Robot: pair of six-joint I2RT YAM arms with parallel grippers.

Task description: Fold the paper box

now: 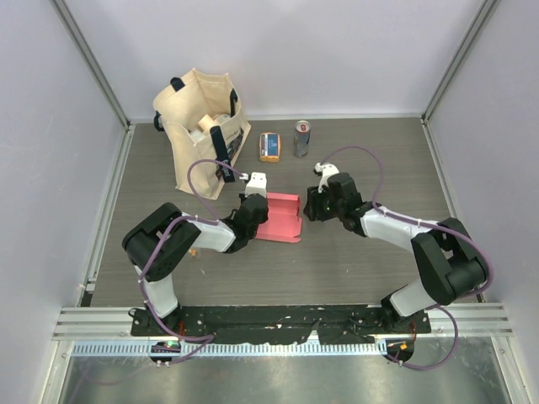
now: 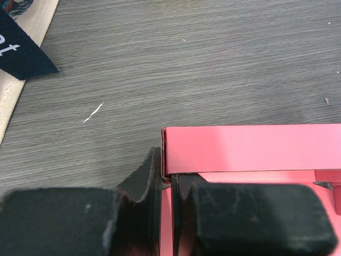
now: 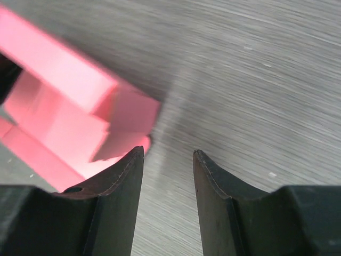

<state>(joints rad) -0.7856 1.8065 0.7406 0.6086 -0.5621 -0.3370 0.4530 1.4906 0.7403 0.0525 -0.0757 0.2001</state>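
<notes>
On grey wood-grain table [image 1: 370, 252], thin pinkish paper box [image 1: 282, 217], upright walls

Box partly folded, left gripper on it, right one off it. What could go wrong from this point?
1. The left gripper is shut on one thin wall near a corner of the paper box. A pull could crease or tear the card, or the wall could slip out.
2. The right gripper is open beside the box and holds nothing. A push from it might swing the box around that single pinch rather than fold it.
</notes>
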